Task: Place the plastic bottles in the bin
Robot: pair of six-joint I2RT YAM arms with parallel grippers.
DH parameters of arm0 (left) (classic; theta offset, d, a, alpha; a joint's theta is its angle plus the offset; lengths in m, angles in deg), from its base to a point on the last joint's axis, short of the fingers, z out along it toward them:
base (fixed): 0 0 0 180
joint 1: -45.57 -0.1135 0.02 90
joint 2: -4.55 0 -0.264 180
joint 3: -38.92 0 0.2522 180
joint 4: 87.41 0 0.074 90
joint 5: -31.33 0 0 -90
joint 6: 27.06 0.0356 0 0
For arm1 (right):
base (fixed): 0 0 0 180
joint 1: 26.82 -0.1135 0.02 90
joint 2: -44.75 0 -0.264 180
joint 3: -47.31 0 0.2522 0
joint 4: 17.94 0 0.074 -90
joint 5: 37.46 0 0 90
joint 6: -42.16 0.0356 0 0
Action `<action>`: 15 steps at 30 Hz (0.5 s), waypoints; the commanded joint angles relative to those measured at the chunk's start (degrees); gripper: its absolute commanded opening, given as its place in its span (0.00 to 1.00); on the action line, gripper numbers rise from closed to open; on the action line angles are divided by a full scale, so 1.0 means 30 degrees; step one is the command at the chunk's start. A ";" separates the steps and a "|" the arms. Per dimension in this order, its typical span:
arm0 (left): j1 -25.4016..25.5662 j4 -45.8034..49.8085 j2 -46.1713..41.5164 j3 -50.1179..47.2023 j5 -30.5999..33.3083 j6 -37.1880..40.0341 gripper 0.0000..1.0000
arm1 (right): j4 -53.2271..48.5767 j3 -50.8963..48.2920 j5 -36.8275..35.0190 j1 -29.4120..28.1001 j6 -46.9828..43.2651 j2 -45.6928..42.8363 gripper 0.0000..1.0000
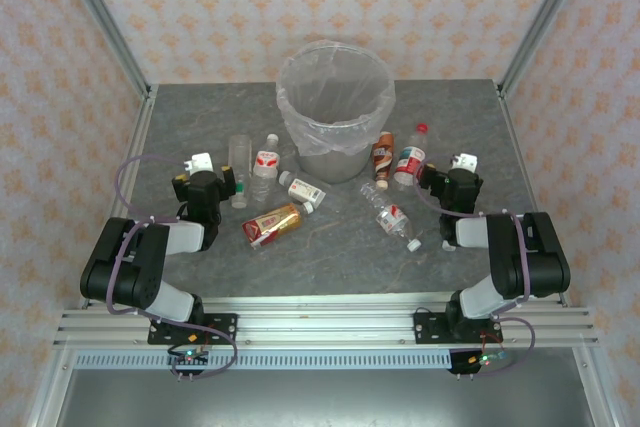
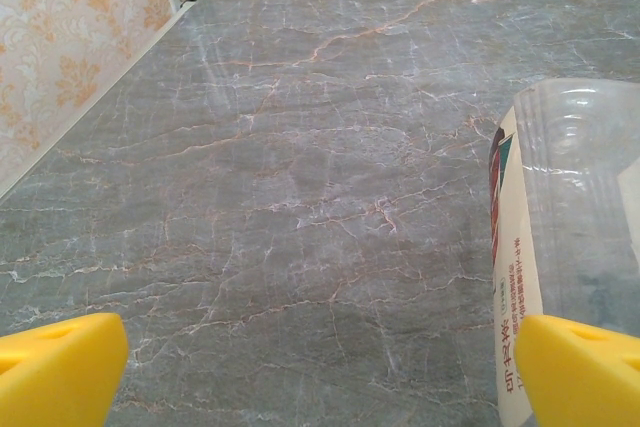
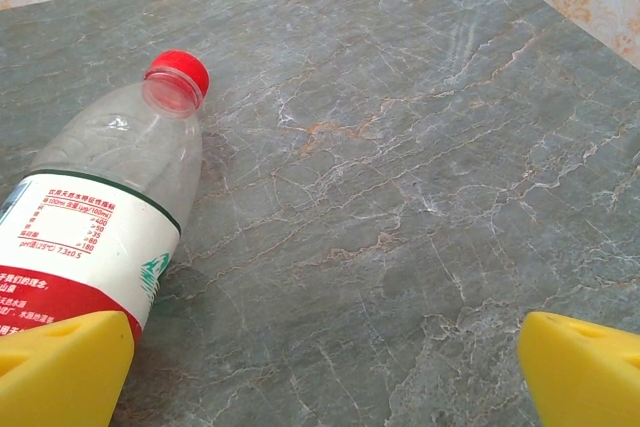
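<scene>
Left gripper (image 2: 320, 372) and right gripper (image 3: 325, 362) both gape, holding nothing. Right of the bin (image 1: 330, 147), a red-capped bottle (image 3: 110, 207) lies with its cap pointing away from the right gripper

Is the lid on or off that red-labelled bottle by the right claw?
On. A red cap sits on the neck of the bottle, plain in the right wrist view and from above.

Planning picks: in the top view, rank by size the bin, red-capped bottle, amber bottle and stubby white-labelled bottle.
1. Bin
2. Amber bottle and red-capped bottle: too alike to rank
3. Stubby white-labelled bottle, smallest
</scene>
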 commanded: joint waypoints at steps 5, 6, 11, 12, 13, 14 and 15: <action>-0.0144 -0.0772 0.0285 0.0432 0.0679 0.0350 1.00 | 0.0361 0.0351 0.0565 0.0118 -0.0382 0.0162 0.99; -0.0147 -0.0773 0.0286 0.0416 0.0676 0.0351 1.00 | 0.0375 0.0373 0.0565 0.0117 -0.0407 0.0150 0.99; -0.0135 -0.0789 0.0285 0.0416 0.0676 0.0350 1.00 | 0.0364 0.0380 0.0564 0.0123 -0.0408 0.0163 0.99; -0.0161 -0.0789 0.0285 0.0417 0.0678 0.0350 1.00 | 0.0362 0.0380 0.0557 0.0125 -0.0423 0.0162 0.99; -0.0145 -0.0789 0.0285 0.0417 0.0692 0.0349 1.00 | 0.0354 0.0373 0.0565 0.0117 -0.0404 0.0164 0.99; -0.0134 -0.0789 0.0271 0.0416 0.0677 0.0350 1.00 | 0.0370 0.0357 0.0565 0.0134 -0.0402 0.0140 0.99; -0.0134 -0.0789 0.0285 0.0423 0.0675 0.0350 1.00 | 0.0354 0.0355 0.0565 0.0121 -0.0403 0.0159 0.99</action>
